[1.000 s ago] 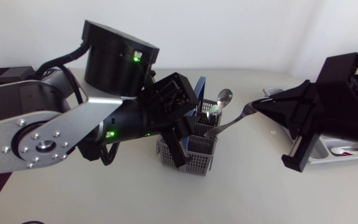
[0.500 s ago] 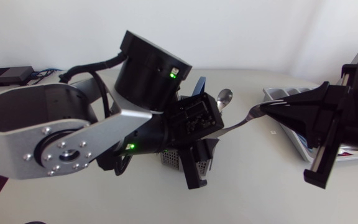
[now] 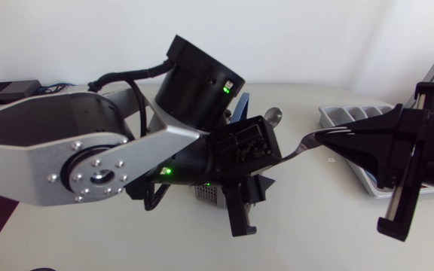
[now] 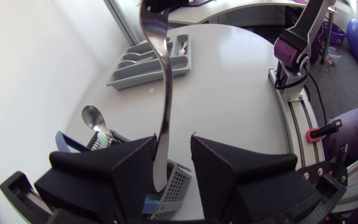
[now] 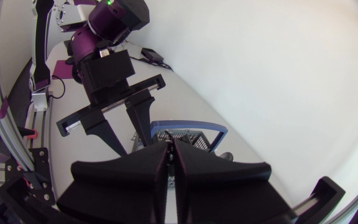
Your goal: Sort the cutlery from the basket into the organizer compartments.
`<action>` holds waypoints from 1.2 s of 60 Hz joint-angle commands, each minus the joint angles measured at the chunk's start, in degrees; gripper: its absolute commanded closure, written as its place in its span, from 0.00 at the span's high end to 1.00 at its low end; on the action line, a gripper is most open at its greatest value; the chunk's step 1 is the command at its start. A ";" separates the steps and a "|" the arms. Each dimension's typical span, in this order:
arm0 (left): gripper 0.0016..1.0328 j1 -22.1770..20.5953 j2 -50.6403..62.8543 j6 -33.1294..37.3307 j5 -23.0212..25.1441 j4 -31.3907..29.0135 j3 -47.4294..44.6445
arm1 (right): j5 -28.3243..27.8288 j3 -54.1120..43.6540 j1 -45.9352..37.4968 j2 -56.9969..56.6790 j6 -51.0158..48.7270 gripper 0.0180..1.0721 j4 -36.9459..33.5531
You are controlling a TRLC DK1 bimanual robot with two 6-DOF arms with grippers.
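Fork [image 4: 165,93] hangs in the air over the desk [image 4: 229,93], between the basket [image 4: 178,180] and the organizer [image 4: 148,59], and rests on neither. The right gripper [image 3: 324,138] has it by the head end. In the right wrist view its fingers [image 5: 160,165] are pressed almost together, with only a thin sliver of metal between the tips, so they are clamped on the fork. From there the handle runs back toward the left gripper [image 4: 173,138]. In the left wrist view the handle's end lies in the gap between that gripper's fingers [image 4: 126,165]. These stand spread apart, with the handle close against one finger and clear of the other, so they are not gripping anything. Whether the handle actually touches the nearer finger cannot be told. The grey mesh basket sits on the desk just under and behind the left gripper, and in the head view the left arm [image 3: 89,165] hides most of it. Its blue handle [image 3: 241,105] rises at the far side, and a spoon [image 4: 92,116] stands in it with the bowl up. The grey organizer lies well apart from the basket, toward the desk's far edge on the right arm's side, with something pale in one end compartment.
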 commanded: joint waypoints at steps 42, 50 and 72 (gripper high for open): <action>0.03 0.86 1.81 -1.62 2.57 -1.10 2.34 | 0.17 -1.31 -0.86 -0.44 3.28 0.15 2.40; 0.03 2.44 3.39 -5.14 2.57 -1.45 3.66 | 0.61 -2.71 -1.65 -0.79 4.60 0.47 4.07; 0.03 5.07 5.24 -12.61 -3.50 3.47 7.88 | 0.08 -5.17 -5.43 3.25 12.07 0.63 10.31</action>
